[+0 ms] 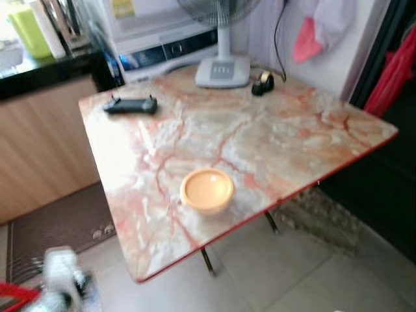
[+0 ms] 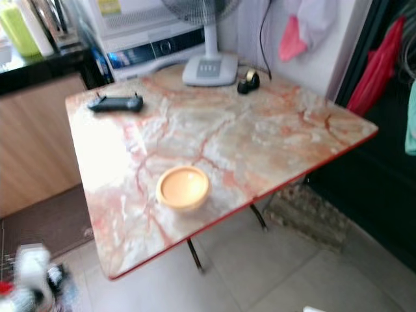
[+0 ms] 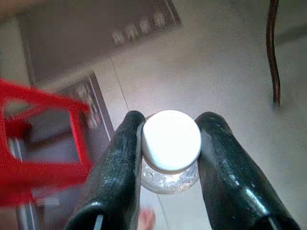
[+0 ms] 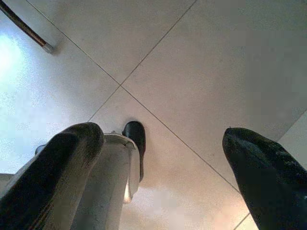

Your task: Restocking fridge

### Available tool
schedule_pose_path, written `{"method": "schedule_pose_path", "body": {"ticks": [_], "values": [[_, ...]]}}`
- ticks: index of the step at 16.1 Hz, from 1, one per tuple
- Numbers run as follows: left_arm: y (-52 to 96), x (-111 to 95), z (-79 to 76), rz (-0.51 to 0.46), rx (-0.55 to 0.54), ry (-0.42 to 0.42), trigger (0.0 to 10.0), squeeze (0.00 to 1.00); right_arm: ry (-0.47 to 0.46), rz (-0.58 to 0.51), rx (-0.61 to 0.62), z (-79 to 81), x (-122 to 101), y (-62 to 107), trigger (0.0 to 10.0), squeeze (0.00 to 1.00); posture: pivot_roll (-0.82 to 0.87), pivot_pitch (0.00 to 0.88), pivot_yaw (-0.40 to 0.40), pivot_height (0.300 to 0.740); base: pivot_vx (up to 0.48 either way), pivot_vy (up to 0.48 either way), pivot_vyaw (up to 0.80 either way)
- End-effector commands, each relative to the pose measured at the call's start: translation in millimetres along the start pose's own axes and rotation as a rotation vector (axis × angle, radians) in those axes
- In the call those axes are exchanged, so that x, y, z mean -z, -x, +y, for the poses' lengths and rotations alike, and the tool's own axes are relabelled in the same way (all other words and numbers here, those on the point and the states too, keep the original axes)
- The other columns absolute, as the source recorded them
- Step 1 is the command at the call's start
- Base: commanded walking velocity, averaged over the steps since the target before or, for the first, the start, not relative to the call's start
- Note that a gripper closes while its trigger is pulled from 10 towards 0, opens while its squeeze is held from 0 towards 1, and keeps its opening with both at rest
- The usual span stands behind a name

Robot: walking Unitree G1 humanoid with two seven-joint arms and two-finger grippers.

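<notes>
While the left gripper (image 3: 170, 143) clamps a white-capped bottle (image 3: 171, 143), right jaws gape; bowl (image 1: 207, 190) on table (image 1: 286, 140)

clear white-capped bottle (image 3: 171, 143), gripped at neck

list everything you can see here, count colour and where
table: 1, pink-veined marble top with red edge, centre
bowl: 1, pale orange, near front edge of the table
remote-like device: 1, black, far left of the table
fan base: 1, white-grey, back of the table
tape dispenser: 1, black, right of the fan base
counter: 1, black top with wood front, left of the table
green container: 1, on the counter
floor mat: 1, dark, below the counter
bottle: 1, clear with white cap, in the left gripper
left gripper: black, shut on the bottle
right gripper: black, open, above tiled floor
</notes>
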State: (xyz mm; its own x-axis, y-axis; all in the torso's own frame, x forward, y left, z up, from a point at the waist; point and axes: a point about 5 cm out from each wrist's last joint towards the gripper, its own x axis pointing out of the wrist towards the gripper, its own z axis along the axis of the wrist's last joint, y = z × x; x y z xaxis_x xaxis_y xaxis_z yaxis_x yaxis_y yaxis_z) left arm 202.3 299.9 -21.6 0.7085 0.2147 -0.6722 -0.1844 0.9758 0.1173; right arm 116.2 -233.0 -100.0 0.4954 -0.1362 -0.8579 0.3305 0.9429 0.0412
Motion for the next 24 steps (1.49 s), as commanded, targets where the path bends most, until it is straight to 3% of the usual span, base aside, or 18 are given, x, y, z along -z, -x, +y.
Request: {"method": "schedule_pose_path", "body": {"ticks": [1,3,4,8,16,24], "values": [[-2.1,22,-9.3,0.071,-0.006,-0.062,10.0,0.00,-0.005,0.018,0.005,-0.1,5,0.7,10.0,0.00,0.07,0.000,0.054,0.740,0.000,0.000,0.00],[-1.3,47,-25.0,0.160,0.020,-0.137,10.0,0.00,-0.015,0.017,0.011,-1.3,4,0.8,10.0,0.00,0.05,0.000,0.043,0.740,0.000,0.000,0.00],[-0.4,57,-33.8,0.199,0.045,-0.213,10.0,0.00,-0.029,0.011,0.017,-2.3,4,1.0,10.0,0.00,0.03,0.000,0.043,0.740,0.000,0.000,0.00],[-3.8,57,-48.6,0.158,0.009,-0.128,10.0,0.00,-0.040,0.013,0.030,-5.1,4,1.4,10.0,0.00,0.04,0.000,0.035,0.740,0.000,0.000,0.00],[7.9,87,-42.6,0.227,-0.045,-0.084,10.0,0.00,-0.039,0.011,0.016,-4.4,3,1.2,10.0,0.00,0.05,0.000,0.032,0.740,0.000,0.000,0.00],[6.9,87,-46.7,0.237,-0.035,-0.104,10.0,0.00,-0.035,0.015,0.009,-5.1,3,1.4,10.0,0.00,0.04,0.000,0.039,0.740,-0.267,0.000,0.00]]}}
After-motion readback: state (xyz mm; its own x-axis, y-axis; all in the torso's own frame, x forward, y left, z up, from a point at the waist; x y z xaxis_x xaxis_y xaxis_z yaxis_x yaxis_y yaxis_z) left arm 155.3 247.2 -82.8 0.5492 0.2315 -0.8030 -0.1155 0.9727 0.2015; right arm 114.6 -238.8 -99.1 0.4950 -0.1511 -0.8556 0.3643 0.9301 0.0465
